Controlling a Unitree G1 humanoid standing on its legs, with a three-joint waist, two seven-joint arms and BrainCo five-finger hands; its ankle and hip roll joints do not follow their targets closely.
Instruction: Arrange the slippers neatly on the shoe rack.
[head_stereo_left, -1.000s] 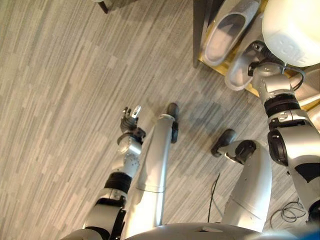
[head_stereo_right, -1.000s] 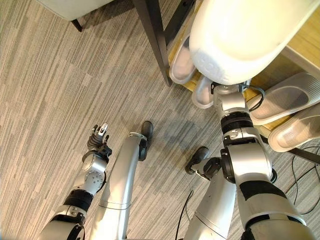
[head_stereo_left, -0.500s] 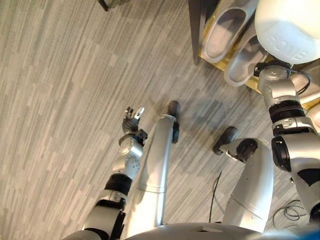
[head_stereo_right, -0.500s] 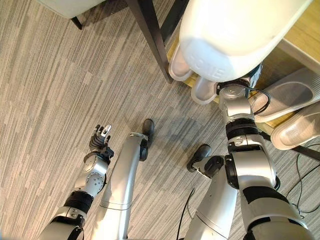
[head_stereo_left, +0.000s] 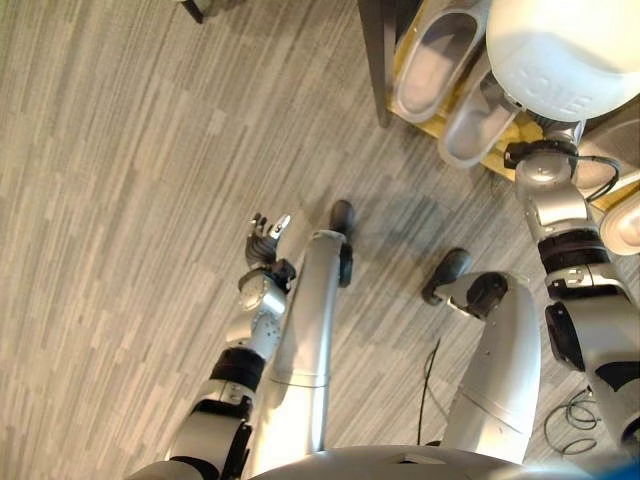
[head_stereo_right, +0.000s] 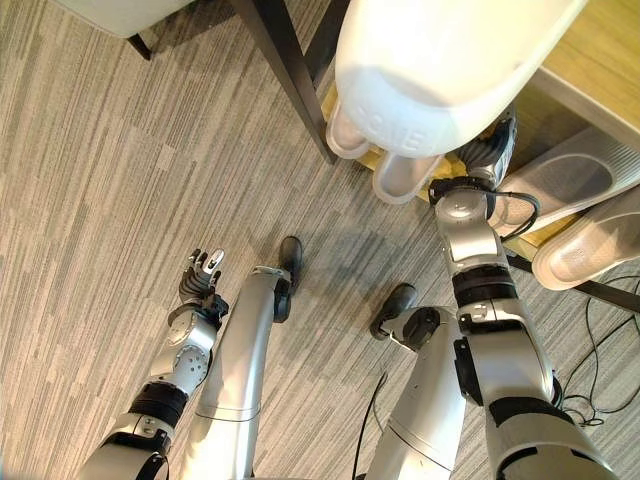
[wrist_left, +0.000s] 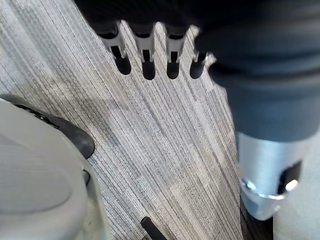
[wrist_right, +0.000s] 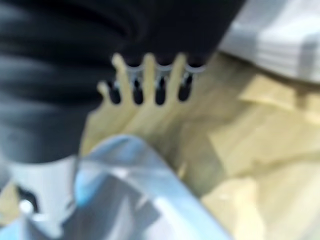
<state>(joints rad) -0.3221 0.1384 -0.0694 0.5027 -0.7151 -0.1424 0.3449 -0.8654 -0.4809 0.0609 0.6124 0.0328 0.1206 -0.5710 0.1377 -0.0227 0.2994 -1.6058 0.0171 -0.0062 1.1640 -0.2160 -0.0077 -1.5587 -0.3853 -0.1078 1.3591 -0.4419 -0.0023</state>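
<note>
The right hand (head_stereo_right: 490, 143) is seen above the rack (head_stereo_right: 585, 55), its fingers (wrist_right: 150, 90) extended and spread over the wooden shelf with nothing gripped; a pale slipper edge (wrist_right: 135, 165) lies just under the wrist, though contact cannot be told. The hand is judged to be placed there for nudging or straightening, since straight fingers suit a push better than a grasp. Just beside it, two slippers (head_stereo_left: 455, 65) are set side by side at the rack's near corner by the dark post (head_stereo_left: 375, 60), heels over the edge. On the other side of the arm two more slippers (head_stereo_right: 575, 215) are lying, well apart from the first pair. The left hand (head_stereo_left: 264, 236) is held low over the floor (head_stereo_left: 130, 200), fingers (wrist_left: 145, 65) relaxed and empty, seemingly kept aside as idle.
</note>
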